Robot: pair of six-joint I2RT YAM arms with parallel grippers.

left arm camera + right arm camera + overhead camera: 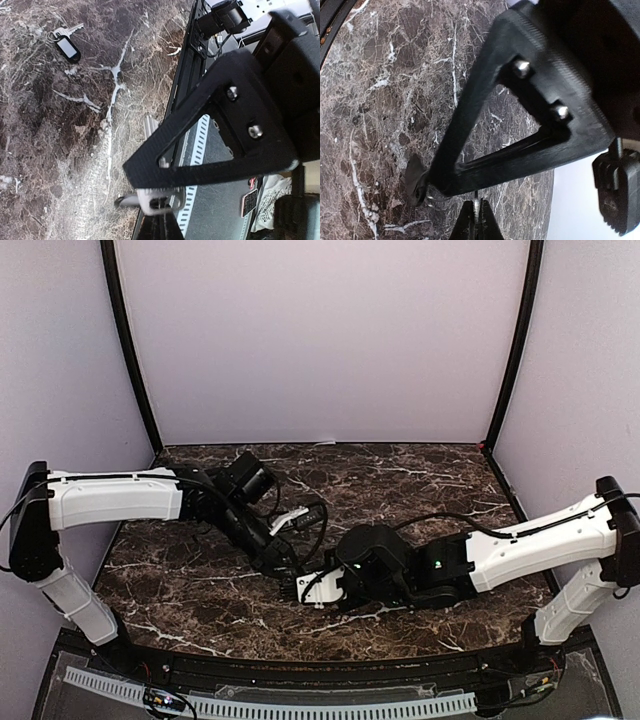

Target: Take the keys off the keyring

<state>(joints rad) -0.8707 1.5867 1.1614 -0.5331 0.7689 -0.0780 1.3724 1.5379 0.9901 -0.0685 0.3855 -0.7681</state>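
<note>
Carefully: I cannot tell if left pincer (285, 565) or right pincer (306, 588) grips anything; pin your keyring (67, 47) on the tabletop (60, 140), then slide keys (74, 30) off.

The keyring (62, 42) lies flat on the dark marble surface (60, 150), well apart from my left claw (154, 210). It has a small black rectangular fob (68, 49) with rounded corners and a thin metal ring (52, 36) at one end. One silvery key (71, 31) looks hooked on, angled away from the fob. There's a pale silvery bit (150, 199) at my claw tips, too blurry to call.
</note>
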